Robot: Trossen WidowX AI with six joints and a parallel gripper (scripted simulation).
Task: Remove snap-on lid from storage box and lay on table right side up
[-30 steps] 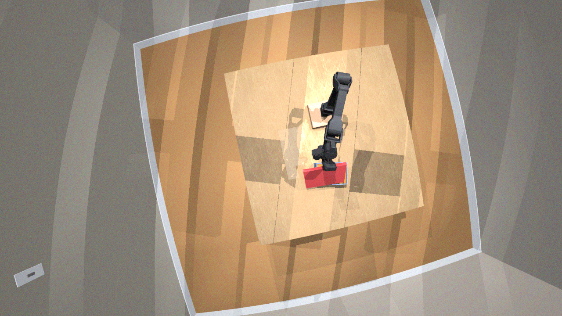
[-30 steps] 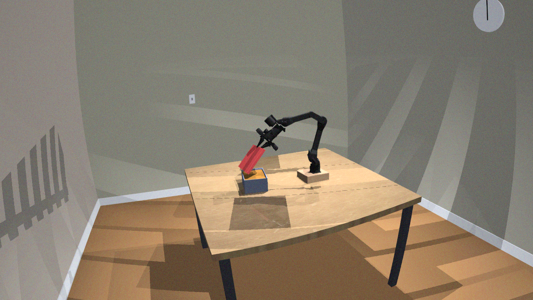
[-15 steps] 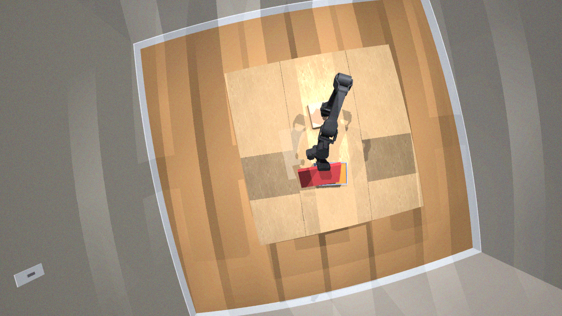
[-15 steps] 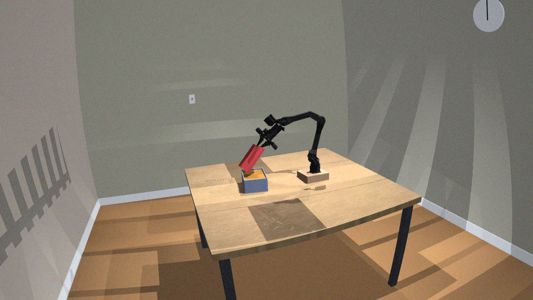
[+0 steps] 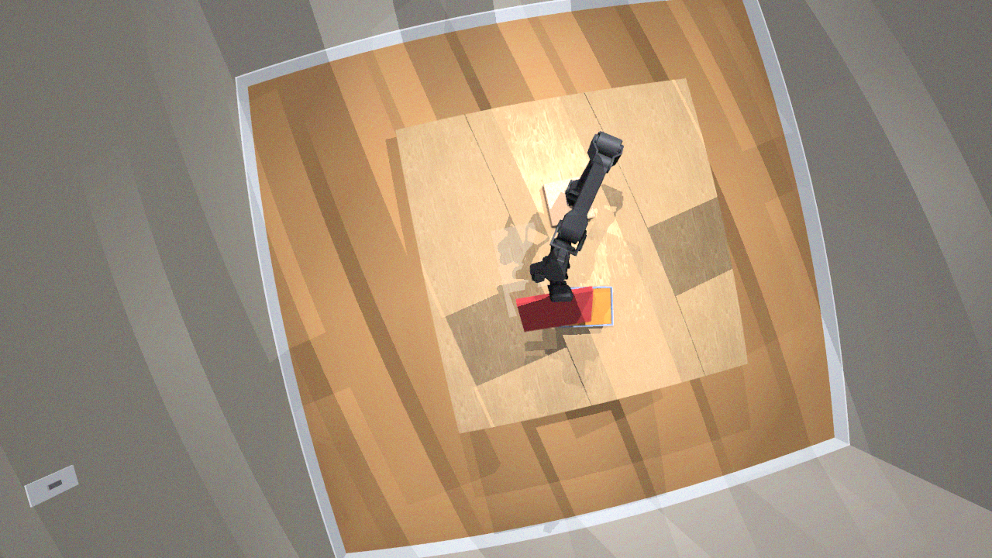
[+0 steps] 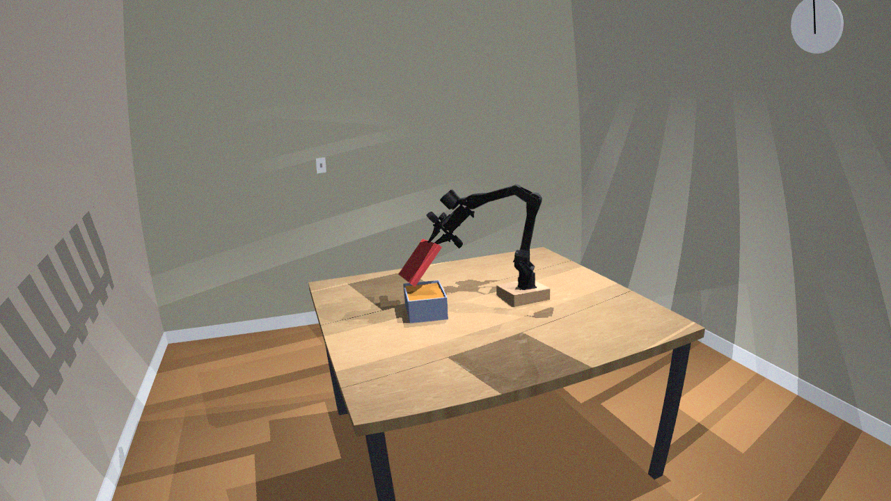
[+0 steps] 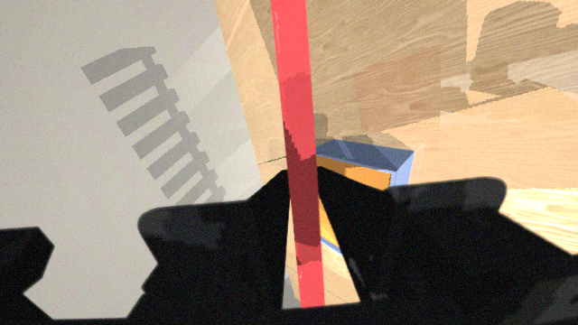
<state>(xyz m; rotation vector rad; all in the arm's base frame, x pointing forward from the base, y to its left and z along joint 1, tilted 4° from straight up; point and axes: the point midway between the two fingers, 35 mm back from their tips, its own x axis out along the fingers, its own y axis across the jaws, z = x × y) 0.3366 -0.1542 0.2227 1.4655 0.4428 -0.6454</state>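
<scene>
The red lid [image 5: 548, 318] [image 6: 419, 262] [image 7: 295, 99] is off the box, held in the air and tilted steeply. My gripper [image 5: 560, 297] [image 6: 434, 240] [image 7: 302, 174] is shut on one edge of it. The wrist view shows the lid edge-on between the black fingers. The blue storage box [image 5: 612, 305] [image 6: 427, 309] [image 7: 361, 153] stands upright and open on the table [image 5: 450, 229] [image 6: 523, 361], with orange inside. In the top view the lid covers the box's left part and reaches past its left side. In the exterior view its lower end is just above the box's back left rim.
The arm's base stands on a light wooden block [image 5: 555, 209] [image 6: 523, 298], behind the box in the top view and right of it in the exterior view. The table's near edge [image 6: 529, 385] shows in the exterior view. Shadows cross the table top.
</scene>
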